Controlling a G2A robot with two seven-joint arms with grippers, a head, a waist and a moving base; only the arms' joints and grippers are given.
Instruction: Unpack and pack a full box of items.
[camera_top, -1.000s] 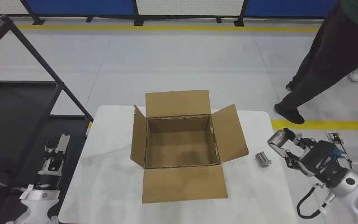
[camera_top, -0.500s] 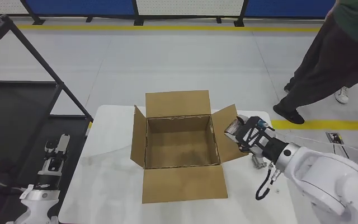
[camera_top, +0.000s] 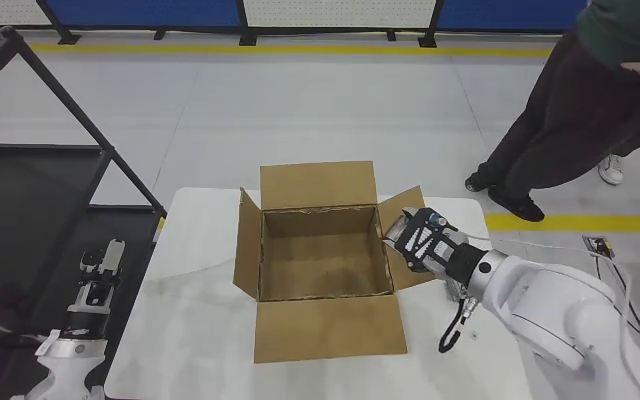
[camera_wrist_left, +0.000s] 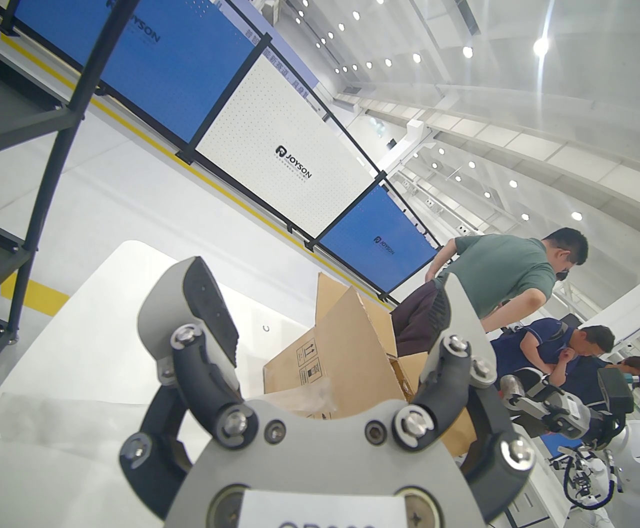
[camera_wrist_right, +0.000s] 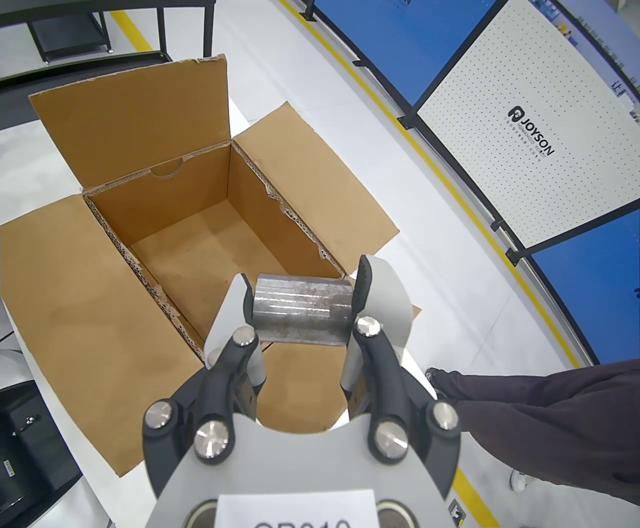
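An open cardboard box (camera_top: 320, 250) stands mid-table with all flaps spread; the right wrist view looks down onto its bare brown bottom (camera_wrist_right: 200, 240). My right gripper (camera_top: 405, 238) hangs over the box's right flap at the rim and is shut on a short grey metal cylinder (camera_wrist_right: 301, 315), held crosswise between both fingers. My left gripper (camera_top: 104, 258) rests off the table's left edge, low and apart from the box. In its own view the left gripper (camera_wrist_left: 330, 315) is open with nothing between its fingers, and the box (camera_wrist_left: 345, 360) stands beyond it.
The white table (camera_top: 200, 300) has bare surface left and right of the box. A dark metal rack (camera_top: 60, 190) stands to the left. A person's legs (camera_top: 560, 120) stand on the floor beyond the table's right corner.
My right arm swung from the table's right edge leftwards to the box's right flap, carrying the cylinder. The left arm stayed put. The person stepped closer.
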